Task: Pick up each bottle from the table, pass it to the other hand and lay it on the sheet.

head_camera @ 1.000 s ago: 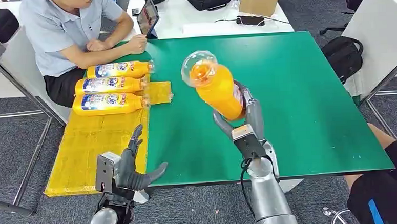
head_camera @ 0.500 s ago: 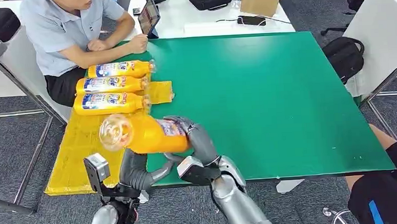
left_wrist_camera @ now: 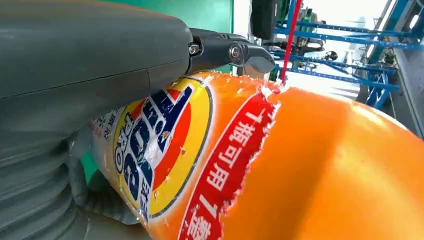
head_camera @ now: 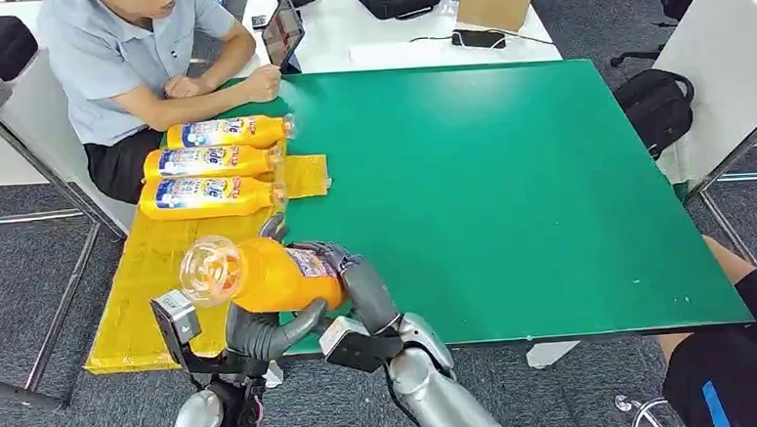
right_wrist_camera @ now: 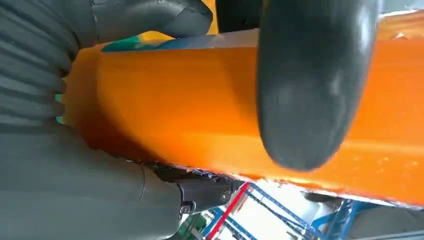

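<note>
Bright even indoor light, soft shadows, sharp head view, wrist views blurred close-up, overexposed background

Three laid bottles (head_camera: 217,163) crowd the yellow sheet's (head_camera: 153,284) far end; its near half lies open.

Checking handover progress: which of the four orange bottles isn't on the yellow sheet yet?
The bottle held up between both hands, right hand and left hand. The other three bottles lie side by side on the sheet.
</note>
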`<state>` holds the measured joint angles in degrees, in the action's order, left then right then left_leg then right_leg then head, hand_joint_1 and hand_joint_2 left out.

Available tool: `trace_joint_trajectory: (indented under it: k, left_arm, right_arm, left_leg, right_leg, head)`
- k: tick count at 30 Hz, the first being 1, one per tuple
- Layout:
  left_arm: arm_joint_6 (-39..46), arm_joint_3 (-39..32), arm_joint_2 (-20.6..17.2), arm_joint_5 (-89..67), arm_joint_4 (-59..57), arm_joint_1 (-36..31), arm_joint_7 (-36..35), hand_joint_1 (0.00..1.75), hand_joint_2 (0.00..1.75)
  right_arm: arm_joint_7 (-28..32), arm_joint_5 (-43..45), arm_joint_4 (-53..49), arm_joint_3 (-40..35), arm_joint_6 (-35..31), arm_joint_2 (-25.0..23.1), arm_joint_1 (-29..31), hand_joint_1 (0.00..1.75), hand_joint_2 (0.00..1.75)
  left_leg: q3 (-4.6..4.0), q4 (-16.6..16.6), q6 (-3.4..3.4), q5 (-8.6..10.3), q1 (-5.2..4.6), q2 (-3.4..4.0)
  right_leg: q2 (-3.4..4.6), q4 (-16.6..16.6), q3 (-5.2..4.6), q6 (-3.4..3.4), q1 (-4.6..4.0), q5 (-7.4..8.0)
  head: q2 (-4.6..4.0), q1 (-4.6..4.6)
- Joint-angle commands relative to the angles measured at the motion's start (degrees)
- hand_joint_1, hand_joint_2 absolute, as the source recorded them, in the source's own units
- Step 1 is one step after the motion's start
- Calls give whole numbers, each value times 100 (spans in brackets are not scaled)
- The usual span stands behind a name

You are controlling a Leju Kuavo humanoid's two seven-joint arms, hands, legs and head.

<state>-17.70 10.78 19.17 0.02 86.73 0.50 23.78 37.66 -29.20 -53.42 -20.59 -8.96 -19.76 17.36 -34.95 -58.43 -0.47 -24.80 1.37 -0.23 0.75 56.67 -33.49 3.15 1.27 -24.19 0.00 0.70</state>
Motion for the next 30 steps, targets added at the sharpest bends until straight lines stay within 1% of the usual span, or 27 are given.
trace_joint_trajectory:
  k: [1,2,3,4,5,9,10,15,16,17,18,19,20,22,23,24,25,26,28,29,30]
  left_arm:
    - [89,17,65,162,-253,-189,-110,175,175]
    - [89,17,65,162,-253,-189,-110,175,175]
    - [79,-1,77,221,-254,-182,-115,175,175]
    - [10,-35,60,431,-257,-154,-189,175,175]
    - [10,-37,52,431,-257,-145,-189,175,175]
    - [92,-114,42,492,-371,-221,-268,175,175]
    - [111,-134,45,505,-385,-228,-287,175,175]
    - [179,-262,-1,504,-348,-217,-338,175,175]
    - [251,-317,-78,396,-355,-226,-517,175,175]
    - [220,-344,-136,365,-380,-228,-598,175,175]
    - [213,-369,-151,365,-380,-225,-607,175,175]
    - [486,-453,-257,-80,-376,-199,-803,175,175]
    - [429,-585,-287,-93,-381,-193,-791,175,175]
    - [839,-803,-485,-908,-386,-248,-1037,175,175]
    - [816,-899,-582,-928,-402,-271,-1056,175,175]
    - [1108,-1130,-709,-1421,-455,-358,-1177,175,175]
    - [1156,-1288,-911,-1617,-510,-448,-1259,175,175]
    - [1074,-1390,-928,-1629,-538,-484,-1264,175,175]
    - [1159,-1603,-1179,-2126,-492,-585,-1272,175,175]
    - [1159,-1603,-1179,-2126,-492,-585,-1272,175,175]
    - [1177,-1734,-1311,-2327,-469,-671,-1344,175,175]
  right_arm:
    - [-11,450,630,-842,-22,-24,-24,147,175]
    - [-11,450,630,-842,-22,-24,-24,147,175]
    - [5,501,662,-884,-28,-24,-14,82,175]
    - [91,748,717,-1063,-35,-24,-26,0,175]
    - [102,779,718,-1100,-48,-24,-39,0,0]
    - [174,892,767,-1353,-146,-24,-45,0,0]
    - [182,948,782,-1389,-162,-24,-36,0,0]
    - [214,961,776,-1412,-258,-24,-53,0,0]
    - [234,922,762,-1407,-311,-24,-71,0,0]
    - [234,899,757,-1406,-337,-24,-82,0,0]
    - [234,893,758,-1403,-343,-24,-88,0,0]
    - [234,878,629,-1397,-326,-24,-140,0,0]
    - [234,829,595,-1357,-299,-24,-171,0,0]
    - [234,806,411,-1307,-197,-23,-251,0,0]
    - [234,795,403,-1295,-187,-23,-266,0,0]
    - [234,914,382,-1266,-101,-24,-302,0,0]
    - [234,983,379,-1266,-89,-24,-331,0,0]
    - [234,986,374,-1275,-97,-22,-339,0,0]
    - [234,1093,333,-1310,-22,-18,-387,0,0]
    - [234,1093,333,-1310,-22,-18,-387,0,0]
    - [234,1112,282,-1344,-33,-6,-418,0,0]
  left_leg:
    - [12,5,6,-3,1,-2]
    - [13,5,6,-3,1,-2]
    - [17,7,7,-4,2,-3]
    - [21,8,9,-5,2,-3]
    - [27,11,9,-7,2,4]
    - [11,6,5,-3,1,-1]
    - [24,11,9,-6,2,-4]
    - [14,8,7,-3,0,-5]
    - [22,11,9,-5,1,-4]
    - [12,8,6,-3,-1,-3]
    - [28,16,10,-5,0,-2]
    - [18,11,6,-4,1,1]
    - [28,15,8,-6,1,0]
    - [26,18,6,-5,1,4]
    - [21,15,5,-4,-1,7]
    - [22,16,4,-4,0,12]
    - [25,16,4,-6,2,14]
    - [23,19,4,-4,-1,16]
    - [15,15,2,-2,0,15]
    - [25,19,2,-4,-1,22]
    - [16,14,1,-3,7,25]
  right_leg:
    - [-8,-6,14,-10,-4,-3]
    - [-8,-7,16,-11,-4,-4]
    - [-10,-8,20,-13,-5,-5]
    - [-11,-10,24,-16,-6,-5]
    - [-6,-12,28,-19,-7,-6]
    - [-6,-6,11,-10,-4,-3]
    - [-13,-12,26,-18,-7,-7]
    - [-12,-8,14,-11,-3,-5]
    - [-12,-12,23,-15,-6,-6]
    - [-9,-8,13,-10,-2,-4]
    - [-12,-15,29,-19,-5,-7]
    - [-6,-10,17,-13,-4,-4]
    - [-9,-14,27,-19,-5,-7]
    - [-5,-15,25,-19,-6,-5]
    - [-1,-10,18,-17,-3,-4]
    - [4,-11,18,-18,-4,-3]
    - [5,-11,21,-21,-7,-4]
    - [8,-11,17,-20,-3,-2]
    - [10,-7,11,-14,-3,0]
    - [16,-8,15,-20,-3,-1]
    - [12,-8,4,-18,-11,1]
  head:
    - [0,0]
    - [0,0]
    - [0,0]
    - [0,0]
    - [0,0]
    - [0,0]
    - [0,2]
    - [0,2]
    - [0,2]
    - [0,2]
    - [0,2]
    - [0,2]
    - [0,2]
    - [0,4]
    - [0,4]
    - [0,4]
    - [0,4]
    - [0,4]
    - [0,9]
    - [0,4]
    - [0,7]
